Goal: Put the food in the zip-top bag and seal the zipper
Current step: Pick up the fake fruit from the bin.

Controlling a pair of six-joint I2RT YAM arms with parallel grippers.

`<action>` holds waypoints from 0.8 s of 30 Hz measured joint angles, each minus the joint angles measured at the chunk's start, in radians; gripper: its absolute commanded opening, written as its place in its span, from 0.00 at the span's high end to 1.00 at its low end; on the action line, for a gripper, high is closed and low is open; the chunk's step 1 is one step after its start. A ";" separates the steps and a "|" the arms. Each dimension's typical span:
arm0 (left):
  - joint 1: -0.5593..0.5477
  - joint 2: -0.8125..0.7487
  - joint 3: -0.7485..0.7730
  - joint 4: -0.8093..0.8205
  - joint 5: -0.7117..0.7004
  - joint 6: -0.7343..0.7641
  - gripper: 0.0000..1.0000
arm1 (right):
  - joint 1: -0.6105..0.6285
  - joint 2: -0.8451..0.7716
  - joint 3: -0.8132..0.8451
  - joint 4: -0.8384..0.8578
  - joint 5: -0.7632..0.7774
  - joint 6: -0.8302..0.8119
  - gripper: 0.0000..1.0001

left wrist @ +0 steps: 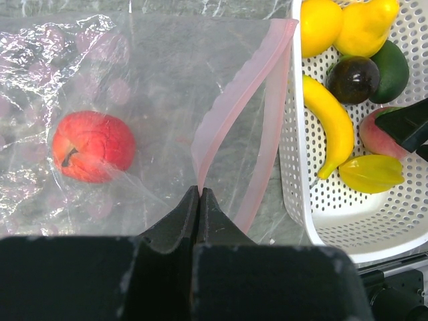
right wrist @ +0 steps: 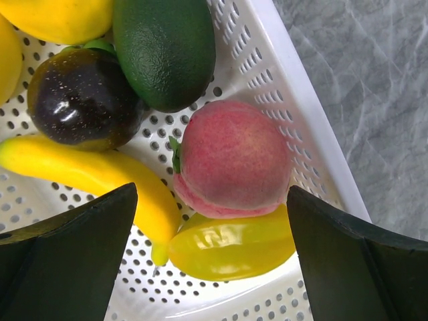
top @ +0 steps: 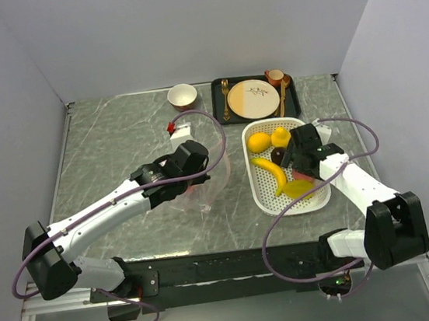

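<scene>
Picture's edge crops the zip-top bag (left wrist: 154,87)

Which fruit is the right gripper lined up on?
The pink peach: it alone sits inside the open right gripper, near the white basket wall. The banana and dark purple ball lie to one side.

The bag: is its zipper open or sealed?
Open: the two pink strips of the zipper stand apart, and an apple lies inside the bag.

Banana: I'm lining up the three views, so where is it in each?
Top external: banana right of centre, in the white basket's left half.
Left wrist: banana at right, along the basket's left wall.
Right wrist: banana low, left of centre.
Shared landmark: the white basket.
</scene>
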 measured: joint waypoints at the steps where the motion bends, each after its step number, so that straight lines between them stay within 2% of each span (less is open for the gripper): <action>1: 0.000 0.000 0.000 0.000 0.000 0.000 0.99 | 0.000 0.006 0.000 0.003 0.000 0.000 0.00; 7: 0.000 0.002 0.000 0.000 0.000 0.000 0.99 | -0.001 0.034 0.000 0.023 0.015 0.000 0.05; 15: 0.000 0.002 0.000 0.000 0.000 0.000 0.99 | -0.010 0.049 -0.020 0.057 0.023 -0.002 0.25; 24: 0.000 0.002 0.000 0.000 0.000 -0.001 0.99 | -0.020 0.076 -0.021 0.098 0.017 -0.018 0.25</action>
